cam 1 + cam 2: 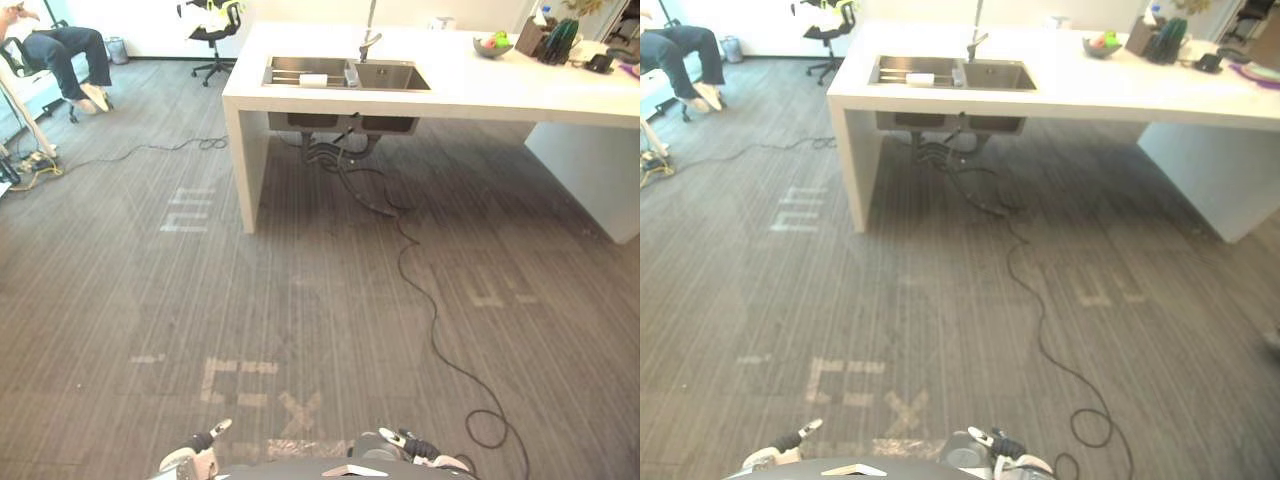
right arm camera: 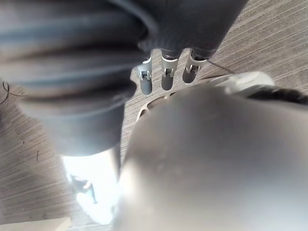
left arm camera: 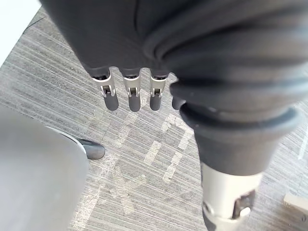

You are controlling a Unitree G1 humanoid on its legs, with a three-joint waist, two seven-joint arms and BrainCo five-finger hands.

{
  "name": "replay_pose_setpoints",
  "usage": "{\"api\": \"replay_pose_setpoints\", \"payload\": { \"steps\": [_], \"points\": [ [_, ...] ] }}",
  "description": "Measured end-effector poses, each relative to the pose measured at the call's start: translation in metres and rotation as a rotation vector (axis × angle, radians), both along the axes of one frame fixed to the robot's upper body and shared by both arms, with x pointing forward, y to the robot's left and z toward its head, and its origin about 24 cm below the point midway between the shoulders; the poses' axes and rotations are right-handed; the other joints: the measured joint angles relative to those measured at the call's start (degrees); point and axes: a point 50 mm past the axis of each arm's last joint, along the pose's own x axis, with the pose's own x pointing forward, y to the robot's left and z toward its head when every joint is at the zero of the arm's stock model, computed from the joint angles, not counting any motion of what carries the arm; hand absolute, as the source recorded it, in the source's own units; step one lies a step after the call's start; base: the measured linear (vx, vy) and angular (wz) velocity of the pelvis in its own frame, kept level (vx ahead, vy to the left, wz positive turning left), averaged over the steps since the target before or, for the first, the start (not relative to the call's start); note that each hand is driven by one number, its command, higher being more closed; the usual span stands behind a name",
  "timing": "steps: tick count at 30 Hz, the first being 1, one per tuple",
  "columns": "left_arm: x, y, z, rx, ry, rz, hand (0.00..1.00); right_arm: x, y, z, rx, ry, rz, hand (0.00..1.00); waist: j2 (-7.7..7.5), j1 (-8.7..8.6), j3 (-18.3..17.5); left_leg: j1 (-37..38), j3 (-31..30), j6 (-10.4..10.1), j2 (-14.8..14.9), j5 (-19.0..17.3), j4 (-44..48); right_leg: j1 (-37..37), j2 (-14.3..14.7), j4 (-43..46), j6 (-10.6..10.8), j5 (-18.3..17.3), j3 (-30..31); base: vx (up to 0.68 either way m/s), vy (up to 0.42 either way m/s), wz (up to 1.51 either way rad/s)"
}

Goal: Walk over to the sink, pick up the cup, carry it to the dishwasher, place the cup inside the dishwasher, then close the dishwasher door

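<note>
Where the steel sink [image 1: 395,78] sits, counter [image 1: 500,92] is cut open.

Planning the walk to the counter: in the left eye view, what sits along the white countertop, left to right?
White item in the sink → faucet → fruit bowl → dark green holder.

Counter [image 1: 500,95]: white, long, on slab legs; stands on the floor.
Sink [image 1: 345,73]: double basin, set into the counter near its left end.
Faucet [image 1: 368,40]: at the sink's back edge, between the two basins.
Counter, right end: bowl [image 1: 492,46] with coloured fruit, dark box [image 1: 530,36], dark green item [image 1: 558,42], small black object [image 1: 600,62], grouped near the back edge.
Floor [image 1: 300,300]: grey striped carpet with pale marks [image 1: 190,210].
Floor, beyond counter's left end: office chair [image 1: 213,30], small bin [image 1: 117,49].
</note>
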Motion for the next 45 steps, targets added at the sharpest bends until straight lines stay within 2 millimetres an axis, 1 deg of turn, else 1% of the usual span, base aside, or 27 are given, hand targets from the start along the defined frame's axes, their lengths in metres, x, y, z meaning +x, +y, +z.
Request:
{"api": "replay_pose_setpoints", "payload": {
  "steps": [3, 7, 10, 11, 12, 13, 14, 15, 16, 18, 20, 22, 24, 25, 27, 28, 31, 33, 34, 36, 37, 38, 39, 40, 41, 43, 45],
  "points": [
    [0.009, 0.000, 0.002, -0.002, -0.021, 0.035, 0.00, -0.008, -0.001, -0.001, 0.014, -0.012, -0.088, 0.00, 0.58, 0.04, 1.41, -0.20, -2.35, -0.92, 2.75, -0.82, 0.24, -4.14, 1.56, -8.29, -0.12, 0.02, -0.75, 0.20, -0.110, 0.32],
    [0.017, -0.005, 0.003, -0.017, -0.039, 0.081, 0.00, -0.023, -0.004, -0.001, -0.001, -0.004, -0.127, 0.00, 2.10, 1.01, 3.62, -1.47, -4.03, -4.14, 8.15, -11.13, 13.16, -6.63, 4.20, -20.75, 0.98, 8.86, 3.87, 0.28, -0.193, 0.25],
    [0.021, -0.004, 0.005, 0.015, -0.050, 0.038, 0.00, -0.041, 0.002, -0.003, 0.010, 0.023, -0.145, 0.00, 1.33, 1.33, 3.32, -1.18, -5.70, -6.91, 8.56, -21.15, 23.07, -8.38, 2.24, -15.12, -1.65, 7.88, 6.63, 0.44, -0.391, 0.26],
    [0.020, -0.005, 0.005, 0.016, -0.049, 0.046, 0.00, -0.044, 0.001, -0.003, 0.010, 0.027, -0.153, 0.00, 1.51, 1.28, 3.07, -0.99, -5.84, -7.61, 8.98, -22.73, 23.99, -9.30, 2.12, -12.58, -1.14, 9.27, 6.89, 0.54, -0.444, 0.24],
    [0.015, -0.012, 0.003, 0.007, -0.039, 0.049, 0.00, -0.050, -0.006, -0.001, -0.002, 0.032, -0.176, 0.00, 2.66, 0.59, 1.92, 0.19, -5.84, -9.51, 11.38, -24.72, 24.03, -11.38, 3.17, -5.84, -0.53, 7.30, 5.95, 0.59, -0.403, 0.15],
    [0.006, -0.020, 0.000, -0.007, -0.018, 0.047, 0.00, -0.056, -0.015, 0.000, -0.026, 0.048, -0.184, 0.00, 5.37, 0.16, 0.35, 0.41, -5.68, -9.89, 13.80, -24.81, 26.08, -12.65, 5.11, -2.06, -1.82, 2.59, 4.46, 0.62, -0.387, 0.15],
    [0.007, -0.023, 0.000, -0.012, -0.025, 0.056, 0.00, -0.057, -0.017, 0.000, -0.030, 0.055, -0.186, 0.00, 6.12, -0.19, -0.05, -1.20, -5.57, -9.43, 14.68, -24.13, 29.62, -12.64, 5.67, -0.83, -2.47, 0.73, 3.96, 0.63, -0.380, 0.11],
    [0.007, -0.030, 0.000, -0.022, -0.029, 0.060, 0.00, -0.061, -0.020, 0.000, -0.033, 0.073, -0.196, 0.00, 6.61, -0.64, -0.37, -4.56, -6.60, -9.43, 16.30, -20.42, 38.01, -10.84, 7.14, -0.73, -3.23, -1.19, 3.02, 0.63, -0.388, 0.08],
    [0.005, -0.030, 0.000, -0.021, -0.030, 0.074, 0.00, -0.065, -0.023, 0.000, -0.040, 0.087, -0.201, 0.00, 7.44, -0.81, -0.79, -8.91, -8.25, -9.94, 17.58, -13.00, 48.86, -7.15, 8.84, -2.97, -4.20, -2.72, 2.40, 0.63, -0.383, 0.06],
    [0.005, -0.027, 0.001, -0.008, -0.050, 0.112, 0.00, -0.064, -0.025, 0.000, -0.057, 0.090, -0.168, 0.00, 7.80, -1.11, -0.76, -16.75, -7.85, -10.23, 19.73, -10.13, 67.59, 1.07, 11.99, -9.54, -5.32, -3.05, 1.86, 0.63, -0.320, -0.01],
    [0.016, -0.016, 0.006, 0.046, -0.105, 0.107, 0.00, -0.063, -0.021, -0.002, -0.043, 0.104, -0.133, 0.00, 5.73, -0.01, 0.02, -22.10, -5.02, -9.63, 18.69, -11.41, 75.46, 10.08, 13.06, -17.06, -6.23, -2.14, 2.02, 0.66, -0.262, -0.15],
    [0.034, -0.008, 0.015, 0.131, -0.194, 0.040, 0.00, -0.048, -0.017, -0.002, -0.015, 0.071, -0.110, 0.00, 3.46, 1.72, 0.83, -28.70, 1.49, -8.54, 15.21, -14.55, 69.69, 17.25, 13.01, -23.53, -6.33, -1.46, 4.04, 0.50, -0.136, -0.44],
    [0.045, -0.008, 0.021, 0.160, -0.242, -0.003, 0.00, -0.031, -0.015, -0.001, 0.001, 0.022, -0.120, 0.00, 2.87, 1.90, 1.86, -31.78, 5.78, -6.15, 12.95, -15.56, 59.78, 20.39, 12.40, -25.63, -6.25, -1.43, 5.29, 0.64, -0.031, -0.53],
    [0.056, -0.009, 0.026, 0.189, -0.290, -0.046, 0.00, -0.017, -0.011, 0.001, 0.022, -0.026, -0.123, 0.00, 2.33, 1.82, 2.98, -32.97, 9.06, -4.90, 9.99, -12.53, 44.11, 22.96, 11.28, -26.32, -6.06, -1.55, 5.97, 0.80, 0.056, -0.56],
    [0.063, -0.016, 0.032, 0.214, -0.332, -0.089, 0.00, -0.013, -0.013, 0.003, 0.029, -0.053, -0.128, 0.00, 4.11, 2.12, 3.21, -31.08, 8.63, -5.96, 8.40, -3.03, 21.54, 24.64, 12.34, -26.22, -5.38, -2.11, 8.22, 0.60, 0.120, -0.58],
    [0.071, -0.024, 0.038, 0.239, -0.387, -0.126, 0.00, -0.011, -0.019, 0.005, 0.009, -0.064, -0.111, 0.00, 5.66, 2.53, 3.70, -30.09, 8.31, -3.32, 8.90, 5.98, 18.97, 27.23, 13.15, -26.78, -5.94, -4.04, 11.28, 0.50, 0.208, -0.44],
    [0.111, -0.032, 0.070, 0.323, -0.578, -0.152, 0.00, -0.005, -0.009, 0.004, 0.030, -0.069, -0.071, 0.00, 3.49, 1.90, 4.29, -33.45, 8.41, -0.36, 6.64, 4.44, 24.99, 26.85, 11.27, -25.84, -6.55, -3.30, 14.32, 0.35, 0.190, 0.10],
    [0.139, -0.043, 0.109, 0.378, -0.783, -0.200, 0.00, -0.010, -0.004, 0.001, 0.041, -0.031, -0.055, 0.00, 1.89, 1.67, 4.30, -31.70, 7.34, 1.15, 2.08, 3.37, 23.18, 24.00, 7.78, -17.63, -5.97, -2.39, 14.90, 0.41, 0.254, 0.40],
    [0.144, -0.045, 0.119, 0.390, -0.829, -0.207, 0.00, -0.013, -0.004, 0.000, 0.048, -0.019, -0.070, 0.00, 1.63, 1.82, 4.09, -30.70, 7.48, 1.61, 1.00, 3.06, 22.29, 23.27, 6.92, -15.07, -4.94, -1.82, 14.87, 0.47, 0.207, 0.26],
    [0.159, -0.047, 0.162, 0.432, -1.029, -0.211, 0.00, -0.025, -0.004, -0.003, 0.064, 0.021, -0.110, 0.00, 1.57, 1.85, 3.41, -27.41, 7.51, 3.28, -1.66, 1.71, 21.35, 19.41, 4.65, -3.35, 2.71, 3.75, 14.82, 0.46, 0.148, 0.21],
    [0.164, -0.045, 0.189, 0.483, -1.147, -0.240, 0.00, -0.028, -0.003, -0.004, 0.066, 0.018, -0.168, 0.00, 1.03, 1.78, 2.75, -25.19, 7.51, 3.83, -2.94, 0.01, 20.32, 15.47, 3.42, 4.92, 6.79, 10.43, 14.70, 0.36, 0.093, 0.07],
    [0.166, -0.046, 0.203, 0.505, -1.210, -0.256, 0.00, -0.029, -0.003, -0.004, 0.068, 0.017, -0.189, 0.00, 0.70, 1.84, 2.34, -23.73, 7.36, 4.03, -3.68, -0.59, 18.97, 13.12, 2.61, 9.26, 7.34, 15.02, 14.57, 0.45, 0.124, -0.07],
    [0.166, -0.045, 0.235, 0.568, -1.342, -0.275, 0.00, -0.029, -0.003, -0.004, 0.072, 0.000, -0.232, 0.00, 0.04, 2.10, 1.90, -20.62, 7.21, 3.63, -4.66, -0.48, 15.93, 7.08, 0.83, 20.02, 5.42, 15.52, 13.81, 0.42, 0.121, -0.14],
    [0.166, -0.049, 0.260, 0.642, -1.447, -0.289, 0.00, -0.032, -0.004, -0.004, 0.077, -0.008, -0.261, 0.00, 0.11, 2.05, 1.89, -17.03, 6.88, 2.98, -4.92, -0.89, 13.42, 2.07, 0.36, 26.27, 1.85, 11.67, 11.77, 0.49, 0.130, -0.11],
    [0.166, -0.053, 0.269, 0.668, -1.488, -0.298, 0.00, -0.035, -0.003, -0.004, 0.079, -0.004, -0.273, 0.00, 0.33, 1.96, 1.77, -15.26, 6.46, 2.67, -4.87, -1.19, 12.38, 0.03, 0.36, 27.53, 0.52, 9.41, 10.34, 0.50, 0.089, 0.08],
    [0.165, -0.077, 0.293, 0.758, -1.625, -0.375, 0.00, -0.057, 0.000, -0.006, 0.079, 0.034, -0.293, 0.00, 0.85, 1.36, 0.97, -8.79, 4.66, 1.27, -4.10, -2.76, 9.55, -6.14, 0.79, 23.26, -1.76, 1.51, 4.60, 0.49, 0.021, 0.28],
    [0.165, -0.093, 0.308, 0.810, -1.725, -0.429, 0.00, -0.075, 0.005, -0.007, 0.087, 0.071, -0.306, 0.00, 1.26, 0.14, -0.14, -6.27, 2.58, 0.25, -2.91, -4.05, 9.81, -9.57, 1.13, 11.34, -2.21, -1.18, 1.57, 0.43, -0.058, 0.52]
  ]
}}
